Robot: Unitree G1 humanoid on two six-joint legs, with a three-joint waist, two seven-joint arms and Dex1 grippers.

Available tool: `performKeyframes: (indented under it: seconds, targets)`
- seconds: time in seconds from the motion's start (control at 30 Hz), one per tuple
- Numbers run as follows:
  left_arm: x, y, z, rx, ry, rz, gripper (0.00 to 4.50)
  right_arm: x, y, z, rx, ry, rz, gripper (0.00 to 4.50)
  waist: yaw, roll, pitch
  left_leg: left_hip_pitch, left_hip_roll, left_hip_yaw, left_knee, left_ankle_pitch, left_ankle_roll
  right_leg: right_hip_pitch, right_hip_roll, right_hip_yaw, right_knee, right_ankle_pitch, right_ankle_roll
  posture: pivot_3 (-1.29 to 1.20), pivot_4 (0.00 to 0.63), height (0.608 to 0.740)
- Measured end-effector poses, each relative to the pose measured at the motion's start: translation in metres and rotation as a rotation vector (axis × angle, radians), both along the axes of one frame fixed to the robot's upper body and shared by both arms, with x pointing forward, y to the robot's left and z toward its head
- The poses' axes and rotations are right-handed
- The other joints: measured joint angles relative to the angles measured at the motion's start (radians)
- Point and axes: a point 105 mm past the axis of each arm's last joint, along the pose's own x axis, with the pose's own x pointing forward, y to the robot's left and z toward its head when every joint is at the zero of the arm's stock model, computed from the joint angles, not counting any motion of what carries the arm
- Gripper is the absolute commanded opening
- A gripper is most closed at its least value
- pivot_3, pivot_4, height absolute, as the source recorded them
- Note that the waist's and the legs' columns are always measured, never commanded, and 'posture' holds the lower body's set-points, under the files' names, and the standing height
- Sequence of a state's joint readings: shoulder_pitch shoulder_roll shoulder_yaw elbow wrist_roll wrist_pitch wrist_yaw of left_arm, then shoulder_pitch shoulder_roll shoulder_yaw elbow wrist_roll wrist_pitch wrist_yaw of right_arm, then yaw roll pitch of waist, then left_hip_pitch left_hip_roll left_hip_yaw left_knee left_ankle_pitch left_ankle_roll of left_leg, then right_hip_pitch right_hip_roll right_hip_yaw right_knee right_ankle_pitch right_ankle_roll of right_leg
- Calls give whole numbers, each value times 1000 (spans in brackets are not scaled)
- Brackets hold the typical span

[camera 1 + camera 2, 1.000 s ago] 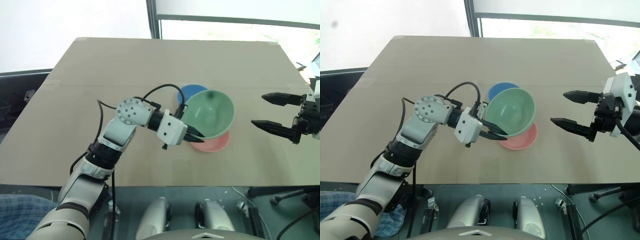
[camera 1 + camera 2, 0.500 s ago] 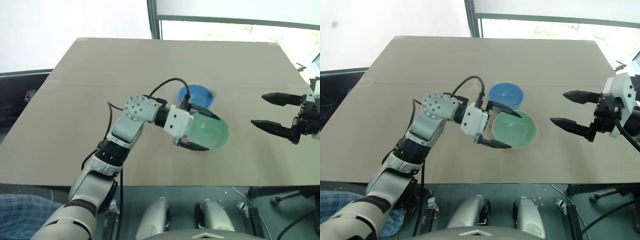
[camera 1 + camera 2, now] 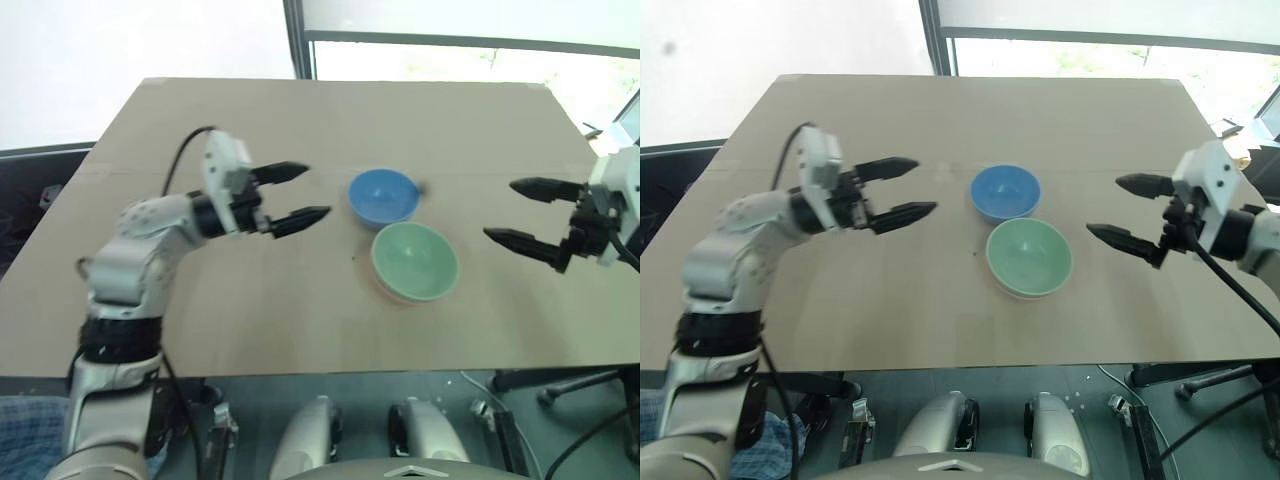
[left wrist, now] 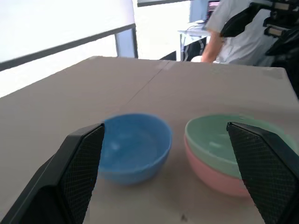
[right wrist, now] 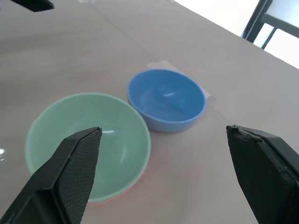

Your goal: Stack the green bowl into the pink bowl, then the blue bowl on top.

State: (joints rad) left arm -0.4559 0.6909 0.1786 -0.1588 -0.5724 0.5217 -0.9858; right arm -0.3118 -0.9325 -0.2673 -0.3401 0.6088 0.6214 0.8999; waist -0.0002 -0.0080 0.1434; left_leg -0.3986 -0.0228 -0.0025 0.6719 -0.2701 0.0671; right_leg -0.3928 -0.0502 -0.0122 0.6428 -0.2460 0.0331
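The green bowl sits nested inside the pink bowl, whose salmon rim peeks out below it. Just behind them, upright on the table, stands the blue bowl, apart from the stack. My left gripper hovers open and empty to the left of the blue bowl, fingers pointing toward it. My right gripper hangs open and empty to the right of the green bowl. Both bowls also show in the right wrist view, green bowl and blue bowl.
The brown table ends in a front edge close to me, with a window frame behind its far edge. A person in a white shirt stands beyond the table's far side in the left wrist view.
The left gripper let go of the green bowl, which now rests in the pink bowl, and it swung away to the left and opened wide. The right gripper crept slightly inward.
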Motion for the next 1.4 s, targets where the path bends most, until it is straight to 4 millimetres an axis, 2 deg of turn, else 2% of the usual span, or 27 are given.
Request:
performKeyframes:
  seconds: [0.07,0.2,0.33,0.43,0.5,0.6,0.7,0.83,1.13,1.4]
  targets:
    - [-8,16,-6,5,39,59,4427,15,-1,0,-4,-15,-38,4500,0,0,0,0,0,0,0,0,0,0,-1,0,0,0,0,0,150,740]
    - [-24,21,-16,12,96,70,4427,42,4,0,-44,-59,-69,4500,16,0,0,0,0,0,-2,0,-1,-2,-1,0,0,0,-1,0,150,740]
    - [-30,30,-19,20,113,109,4427,70,21,-2,-118,-109,-56,4500,14,0,0,0,-1,0,-3,1,-2,-3,-2,0,0,0,-1,0,150,740]
    - [-31,34,-19,18,111,134,4427,89,36,-7,-129,-82,-64,4500,11,0,0,-1,-1,0,-3,1,-2,-3,-2,0,-1,0,-1,0,150,740]
    - [-32,34,-18,19,108,140,4427,99,48,-9,-94,-43,-78,4500,9,0,0,-1,-1,0,-4,1,-2,-3,-2,0,-1,0,-1,0,150,740]
    - [-33,34,-19,20,107,147,4427,118,72,-11,57,89,-132,4500,3,0,1,-1,-1,0,-5,1,-3,-3,-2,0,-1,0,-1,0,150,740]
    - [-32,34,-19,19,104,155,4427,127,78,-16,109,155,-180,4500,7,0,1,-1,-2,0,-5,1,-2,-4,-3,0,-1,0,-1,0,150,740]
    - [-32,34,-19,14,101,159,4427,139,72,-32,187,259,-284,4500,6,0,1,-1,-4,0,-6,1,-2,-4,-4,0,-1,0,-1,0,150,740]
    - [-33,34,-21,13,98,169,4427,147,58,-63,165,360,-416,4500,-18,1,1,-1,-3,0,-7,1,-3,-5,-4,0,0,0,-1,0,150,740]
    - [-33,31,-21,16,89,156,4427,144,75,-68,153,393,-380,4500,-19,1,1,-1,-3,0,-8,1,-3,-5,-3,1,0,0,-1,0,150,740]
